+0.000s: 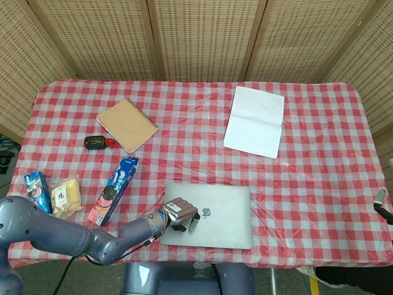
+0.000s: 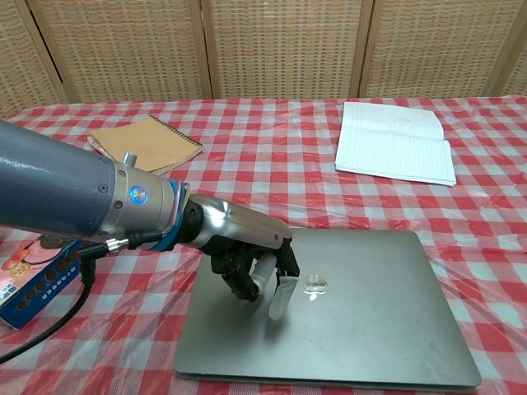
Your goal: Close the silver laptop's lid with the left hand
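The silver laptop (image 1: 215,215) (image 2: 362,313) lies near the table's front edge with its lid flat down on the base. My left hand (image 1: 180,212) (image 2: 251,259) rests on the left part of the lid, fingers bent downward with the fingertips (image 2: 278,306) touching the metal beside the logo. It holds nothing. Of my right hand (image 1: 382,201) only a small part shows at the far right edge of the head view, off the table; its fingers cannot be made out.
A blue cookie pack (image 1: 113,189) and snack packets (image 1: 52,195) lie left of the laptop. A brown spiral notebook (image 1: 127,124), a small black device (image 1: 95,142) and a white open booklet (image 1: 255,121) sit farther back on the checked tablecloth (image 1: 319,172).
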Available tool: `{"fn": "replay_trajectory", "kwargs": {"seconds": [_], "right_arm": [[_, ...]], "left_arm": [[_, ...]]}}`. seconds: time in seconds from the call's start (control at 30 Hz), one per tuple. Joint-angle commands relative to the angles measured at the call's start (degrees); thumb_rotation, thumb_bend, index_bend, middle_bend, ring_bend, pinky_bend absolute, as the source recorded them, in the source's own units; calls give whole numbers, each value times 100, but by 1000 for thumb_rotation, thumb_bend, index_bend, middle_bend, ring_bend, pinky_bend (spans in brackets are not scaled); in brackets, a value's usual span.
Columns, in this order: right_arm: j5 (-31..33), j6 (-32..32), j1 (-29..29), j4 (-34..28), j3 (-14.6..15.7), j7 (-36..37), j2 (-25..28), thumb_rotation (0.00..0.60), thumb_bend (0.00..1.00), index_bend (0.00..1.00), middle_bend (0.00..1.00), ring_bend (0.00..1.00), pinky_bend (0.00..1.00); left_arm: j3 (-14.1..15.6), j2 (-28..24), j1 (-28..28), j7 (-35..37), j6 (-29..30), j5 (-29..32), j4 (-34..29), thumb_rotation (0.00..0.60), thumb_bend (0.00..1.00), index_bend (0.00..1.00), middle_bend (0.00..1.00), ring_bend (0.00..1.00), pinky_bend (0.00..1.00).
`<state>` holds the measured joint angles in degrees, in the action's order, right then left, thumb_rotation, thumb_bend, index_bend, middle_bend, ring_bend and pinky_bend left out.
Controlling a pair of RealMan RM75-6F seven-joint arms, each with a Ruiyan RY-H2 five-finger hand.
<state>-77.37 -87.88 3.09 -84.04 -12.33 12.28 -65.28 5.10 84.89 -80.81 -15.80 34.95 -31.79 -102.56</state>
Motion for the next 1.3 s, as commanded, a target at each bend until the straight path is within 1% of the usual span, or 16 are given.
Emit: {"fn": "replay_trajectory", "kwargs": {"seconds": [0.03, 0.17, 0.27, 0.43, 0.5, 0.57, 0.63, 0.7, 0.77, 0.8, 0.87, 1.0, 1.03, 1.1, 1.23, 1.3], "right_arm": [[-5, 0, 1, -2, 3, -6, -3, 600, 840, 101, 0, 0, 0], [-14, 9, 5, -7, 11, -21, -7, 600, 840, 100, 0, 0, 0], [-21, 15, 6, -11, 18, -30, -7, 600, 840, 100, 0, 0, 0], [-52, -14, 2, -19, 23, -42, -7, 600, 839, 97, 0, 0, 0], [-70, -43, -5, -23, 26, -57, -7, 600, 838, 93, 0, 0, 0], [-82, -64, -12, -33, 29, -63, -7, 600, 836, 90, 0, 0, 0], [-98, -84, -16, -39, 32, -84, -8, 600, 830, 83, 0, 0, 0], [-123, -108, -18, -45, 40, -118, -13, 600, 826, 76, 0, 0, 0], [-139, -118, -16, -58, 51, -171, -28, 600, 820, 69, 0, 0, 0], [-142, -113, -12, -60, 55, -188, -34, 600, 817, 65, 0, 0, 0], [-148, -88, 1, -62, 69, -220, -49, 600, 806, 51, 0, 0, 0], [-129, -12, 25, -41, 97, -305, -78, 600, 776, 18, 0, 0, 0], [-127, -8, 29, -35, 100, -338, -83, 600, 762, 9, 0, 0, 0], [-134, 12, 36, -30, 122, -427, -90, 600, 740, 0, 0, 0, 0], [-198, -19, 46, -72, 155, -592, -104, 600, 696, 0, 0, 0, 0], [-244, -52, 47, -79, 169, -649, -110, 600, 683, 0, 0, 0, 0]], "left_arm": [[28, 23, 6, -3, 11, 33, 4, 600, 1000, 521, 356, 424, 417], [95, 22, 12, -63, 38, 0, 7, 600, 1000, 491, 326, 403, 402], [119, -6, 55, -78, 124, -41, -27, 600, 975, 435, 254, 337, 371], [-22, -198, 254, 129, 335, -195, -206, 600, 769, 354, 122, 188, 310], [-236, -438, 496, 437, 580, -400, -433, 600, 713, 301, 67, 130, 276], [-426, -753, 812, 771, 871, -768, -710, 600, 659, 208, 15, 70, 208], [-546, -1009, 1103, 1016, 1205, -1135, -910, 600, 602, 115, 0, 19, 138], [-576, -1312, 1508, 1219, 1737, -1680, -1121, 600, 548, 81, 0, 1, 110], [-472, -1496, 2031, 1243, 2537, -2368, -1206, 600, 517, 65, 0, 0, 77], [-404, -1516, 2197, 1118, 2852, -2547, -1167, 600, 509, 58, 0, 0, 66], [-229, -1489, 2517, 710, 3484, -2852, -1050, 600, 447, 20, 0, 0, 15], [281, -1280, 3282, -532, 4836, -3450, -669, 600, 234, 0, 0, 0, 0], [389, -1263, 3425, -743, 5015, -3530, -607, 600, 191, 0, 0, 0, 0], [593, -1292, 3688, -929, 5250, -3590, -564, 600, 172, 0, 0, 0, 0], [957, -1417, 4304, -911, 5746, -3749, -504, 600, 149, 0, 0, 0, 0], [1057, -1439, 4508, -938, 5912, -3837, -432, 600, 139, 0, 0, 0, 0]]}}
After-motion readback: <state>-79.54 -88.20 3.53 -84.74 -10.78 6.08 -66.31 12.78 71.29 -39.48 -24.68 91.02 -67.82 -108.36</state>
